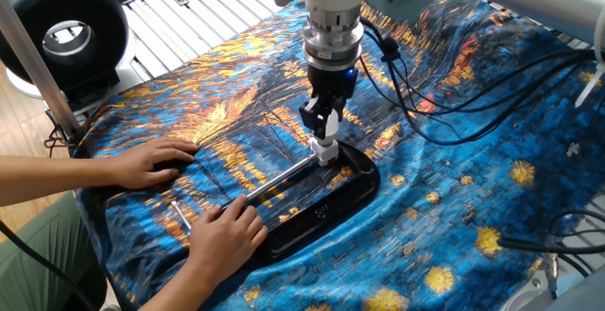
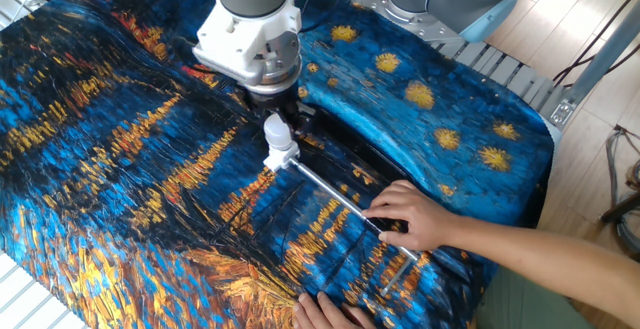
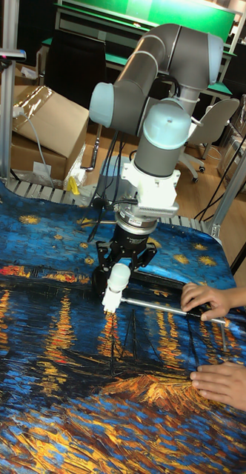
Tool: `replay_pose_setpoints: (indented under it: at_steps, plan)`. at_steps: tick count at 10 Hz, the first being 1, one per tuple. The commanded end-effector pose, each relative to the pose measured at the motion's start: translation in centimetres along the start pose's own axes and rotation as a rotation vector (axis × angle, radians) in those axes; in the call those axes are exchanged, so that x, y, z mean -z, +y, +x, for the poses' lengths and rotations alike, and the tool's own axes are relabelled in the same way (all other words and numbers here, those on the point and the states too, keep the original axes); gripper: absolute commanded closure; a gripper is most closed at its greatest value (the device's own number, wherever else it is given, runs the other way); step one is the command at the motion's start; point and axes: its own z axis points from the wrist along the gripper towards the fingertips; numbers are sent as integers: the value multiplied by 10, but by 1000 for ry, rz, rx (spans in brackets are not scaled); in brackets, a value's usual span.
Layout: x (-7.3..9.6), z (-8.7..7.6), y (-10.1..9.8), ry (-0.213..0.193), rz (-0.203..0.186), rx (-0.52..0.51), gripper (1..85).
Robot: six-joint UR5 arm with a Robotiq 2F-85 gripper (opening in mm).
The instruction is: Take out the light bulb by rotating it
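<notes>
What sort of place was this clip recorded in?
Most likely a robotics lab or workshop: a robot arm works at a cloth-covered table, cardboard boxes and office chairs stand behind, and cables trail across the cloth.
</notes>
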Motion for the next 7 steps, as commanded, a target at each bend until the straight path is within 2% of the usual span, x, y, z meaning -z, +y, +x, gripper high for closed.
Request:
replay_pose_setpoints:
  at_steps: [1, 3, 7]
  plan:
    - [3, -14, 5, -54, 5, 66, 790]
    - [4, -13, 7, -48, 18, 176, 763]
    - [5, -7, 5, -24, 33, 443, 783]
